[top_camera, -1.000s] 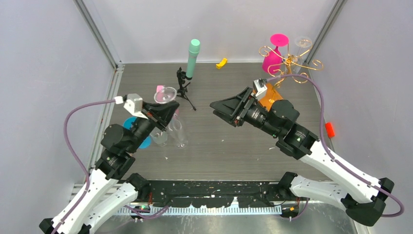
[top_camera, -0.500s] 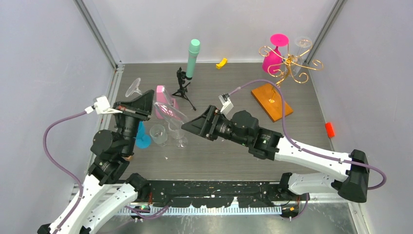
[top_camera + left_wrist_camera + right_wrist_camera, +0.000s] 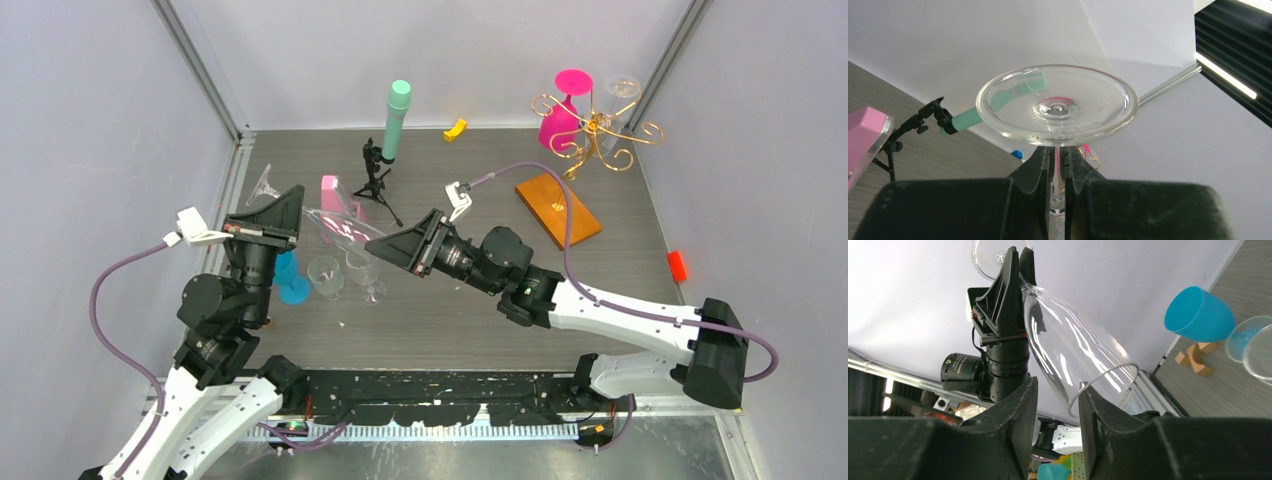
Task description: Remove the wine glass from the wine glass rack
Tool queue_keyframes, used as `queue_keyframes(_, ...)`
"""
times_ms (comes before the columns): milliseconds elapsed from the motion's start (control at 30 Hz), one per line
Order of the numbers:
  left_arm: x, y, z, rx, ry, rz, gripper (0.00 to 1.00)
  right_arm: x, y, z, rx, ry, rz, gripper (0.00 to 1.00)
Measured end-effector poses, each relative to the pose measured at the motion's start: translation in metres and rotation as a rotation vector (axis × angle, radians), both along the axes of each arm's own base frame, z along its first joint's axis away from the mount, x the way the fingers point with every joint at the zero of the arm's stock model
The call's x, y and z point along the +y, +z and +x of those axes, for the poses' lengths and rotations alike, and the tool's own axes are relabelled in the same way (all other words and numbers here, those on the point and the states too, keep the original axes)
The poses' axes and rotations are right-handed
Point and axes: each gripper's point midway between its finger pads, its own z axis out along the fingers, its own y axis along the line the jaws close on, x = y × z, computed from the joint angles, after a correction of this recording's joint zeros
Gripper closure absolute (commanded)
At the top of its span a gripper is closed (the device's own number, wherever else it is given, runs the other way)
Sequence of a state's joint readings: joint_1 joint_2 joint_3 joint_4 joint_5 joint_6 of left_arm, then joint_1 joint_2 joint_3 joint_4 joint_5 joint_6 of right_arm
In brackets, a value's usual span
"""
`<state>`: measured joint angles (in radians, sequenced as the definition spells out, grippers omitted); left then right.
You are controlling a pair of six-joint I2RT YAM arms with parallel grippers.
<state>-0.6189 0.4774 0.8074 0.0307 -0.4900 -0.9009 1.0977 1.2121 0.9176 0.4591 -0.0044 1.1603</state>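
Note:
A clear wine glass (image 3: 345, 228) lies on its side in the air at centre left. My left gripper (image 3: 297, 196) is shut on its stem. In the left wrist view the stem runs up between the fingers (image 3: 1040, 165) to the round foot (image 3: 1057, 105). My right gripper (image 3: 372, 250) reaches in from the right to the bowl's mouth. Seen from the right wrist, its jaws (image 3: 1058, 387) stand partly apart, with the bowl's rim (image 3: 1083, 385) at the right fingertip. The gold wine glass rack (image 3: 598, 128) stands back right on its orange-brown base (image 3: 558, 208), with a pink glass (image 3: 560, 120) hanging from it.
A black mini tripod (image 3: 375, 180) and a tall mint-green cylinder (image 3: 396, 118) stand at the back. A pink block (image 3: 329, 192), a blue cup (image 3: 290, 280) and two clear glasses (image 3: 325, 275) sit under the held glass. A yellow piece (image 3: 455, 129) and a red piece (image 3: 678, 266) lie apart.
The left arm swung the glass left and laid it over sideways. The right arm crossed from beside the rack base to the bowl's mouth, and its jaws have narrowed.

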Motion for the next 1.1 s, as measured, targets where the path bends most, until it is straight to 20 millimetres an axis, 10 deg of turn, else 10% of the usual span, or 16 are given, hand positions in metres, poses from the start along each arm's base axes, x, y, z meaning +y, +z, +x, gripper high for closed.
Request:
queue_keyframes(300,0.007,0.003,0.0,0.02,0.012,-0.102,0.94,0.013,0.016,-0.008,-0.019,0.077,0.106,0.98)
queue_keyframes(533,0.0,-0.005,-0.004,0.04,-0.028,-0.056,0.39,0.003,0.034,-0.009,-0.074,0.045,0.131,1.0)
queue_keyframes(1100,-0.043,-0.047,-0.019,0.071,-0.238,0.353,0.02,-0.056,0.011,0.03,-0.139,-0.286,-0.313,1.0)
